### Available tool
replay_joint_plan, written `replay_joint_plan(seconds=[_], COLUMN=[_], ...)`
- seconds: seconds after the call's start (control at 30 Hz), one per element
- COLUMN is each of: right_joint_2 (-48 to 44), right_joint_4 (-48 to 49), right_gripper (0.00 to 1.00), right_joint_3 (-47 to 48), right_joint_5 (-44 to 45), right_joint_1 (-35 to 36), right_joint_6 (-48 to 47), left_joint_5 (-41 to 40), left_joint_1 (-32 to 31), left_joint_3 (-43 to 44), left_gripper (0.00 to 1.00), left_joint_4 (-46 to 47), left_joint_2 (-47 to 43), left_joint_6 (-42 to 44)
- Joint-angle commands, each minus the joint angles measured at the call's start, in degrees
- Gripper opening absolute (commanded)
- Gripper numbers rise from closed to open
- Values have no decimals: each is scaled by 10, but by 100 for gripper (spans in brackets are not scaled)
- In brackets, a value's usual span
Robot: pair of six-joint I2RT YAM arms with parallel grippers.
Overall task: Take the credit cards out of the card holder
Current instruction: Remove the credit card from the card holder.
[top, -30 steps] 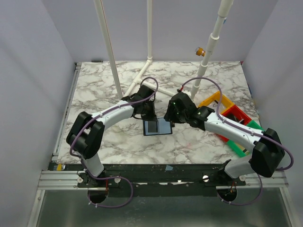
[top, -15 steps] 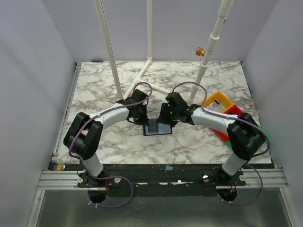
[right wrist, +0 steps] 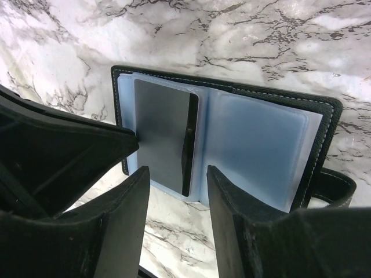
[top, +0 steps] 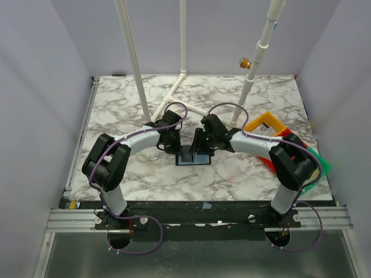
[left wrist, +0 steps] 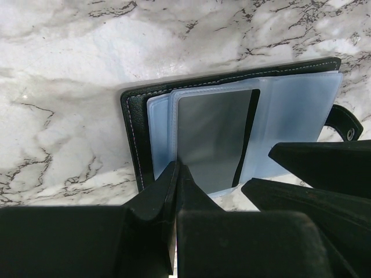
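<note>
The card holder lies open on the marble table, black outside with pale blue sleeves inside. One grey credit card sits in a sleeve on one page. The other page looks empty. My left gripper is shut, its tips pressed on the near edge of the sleeve holding the card. My right gripper is open just above the holder's edge, straddling the sleeve's fold beside the card, with nothing between its fingers. The two grippers face each other across the holder.
Yellow, red and green bins stand at the right edge of the table. White pipes lie and stand at the back. The holder's strap tab sticks out on one side.
My right gripper has moved left and down over the card holder, its arm folding in closer. The left gripper has stayed shut and moved down and left onto the holder.
</note>
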Motion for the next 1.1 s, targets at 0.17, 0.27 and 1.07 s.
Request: replay_joint_plan(seconds=[0.17,0.27,1.07], right_joint_2=[8,5,32], right_joint_4=[27,46,95], right_gripper=[47,47,47], right_joint_3=[-7,-20,-56], right_joint_5=[-19,-38,-83], right_joint_1=[-12,-25,-64], right_joint_6=[9,14,52], left_joint_5=[6,8,17], left_joint_1=[0,-4,-28], left_joint_3=[20,26,47], left_gripper=[0,0,0], left_joint_4=[12,12,7], left_joint_2=[21,26,45], left_joint_6=[10,8,-11])
